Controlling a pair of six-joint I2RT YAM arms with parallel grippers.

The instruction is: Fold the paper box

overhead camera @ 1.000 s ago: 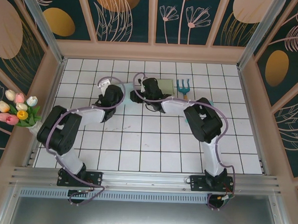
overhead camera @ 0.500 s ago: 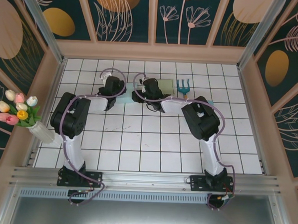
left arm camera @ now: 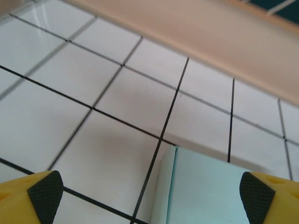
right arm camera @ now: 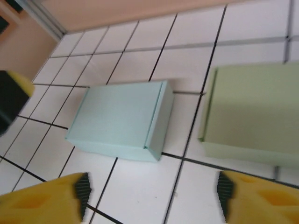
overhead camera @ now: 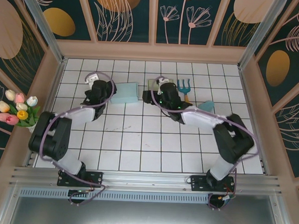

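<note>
Your white-tiled tabletop (overhead camera: 138, 141) carries the closed paper box (overhead camera: 124, 92), ungripped, between the left end effector (left arm camera: 150, 190) and right end effector (right arm camera: 153, 189), both spread wide.

The tiled table (overhead camera: 137, 151) carries a blue paper box (overhead camera: 125, 92) at eleven o'clock, a green box (right arm camera: 252, 109) at twelve, a rake (overhead camera: 184, 85) at one.
</note>
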